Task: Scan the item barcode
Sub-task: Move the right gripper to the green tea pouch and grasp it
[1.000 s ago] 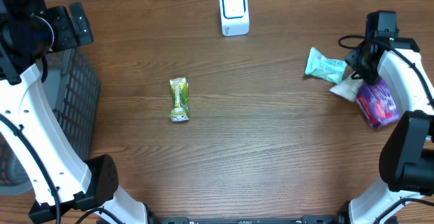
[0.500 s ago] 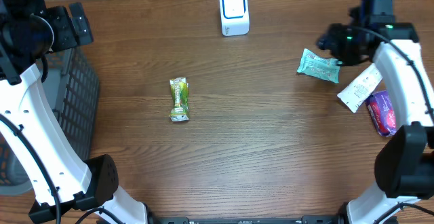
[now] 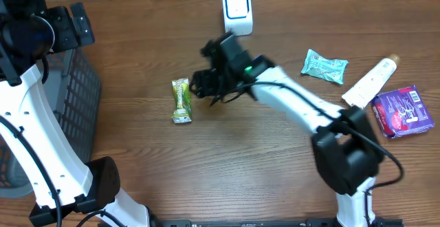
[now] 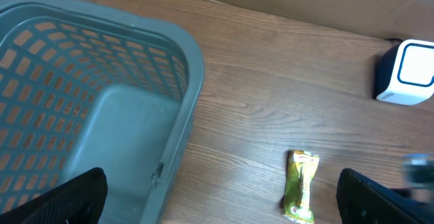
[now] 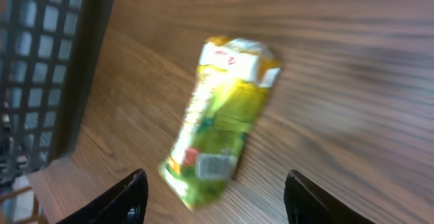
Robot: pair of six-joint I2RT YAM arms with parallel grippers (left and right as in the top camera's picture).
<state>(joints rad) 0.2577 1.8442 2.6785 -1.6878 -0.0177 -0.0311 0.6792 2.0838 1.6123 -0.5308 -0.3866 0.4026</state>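
From overhead, the green snack bar (image 3: pixel 181 100) lies flat on the wooden table (image 3: pixel 227 165), left of the middle, its length running near to far. My right arm reaches across from the right side, and my right gripper (image 3: pixel 203 84) hangs just right of the bar's far end, apart from it. The scanner (image 3: pixel 237 12) stands at the far edge, a little to the right of the bar. Well off to the right lie a teal packet (image 3: pixel 324 67), a white tube (image 3: pixel 370 82) and a purple box (image 3: pixel 405 110). My left arm (image 3: pixel 31 117) stands at the left edge beside the grey basket (image 3: pixel 79 96).

My left wrist view shows my left gripper (image 4: pixel 220 183) spread wide with nothing in it, above the basket's right rim. The bar lies on the wood to the right of the basket, the scanner farther off at the right edge.

My right wrist view is blurred. My right gripper (image 5: pixel 217 176) has its fingers apart and grips nothing. The bar lies tilted on the table beyond them. A pale patch sits near its lower end, too smeared to read. The basket's mesh shows at the left edge.
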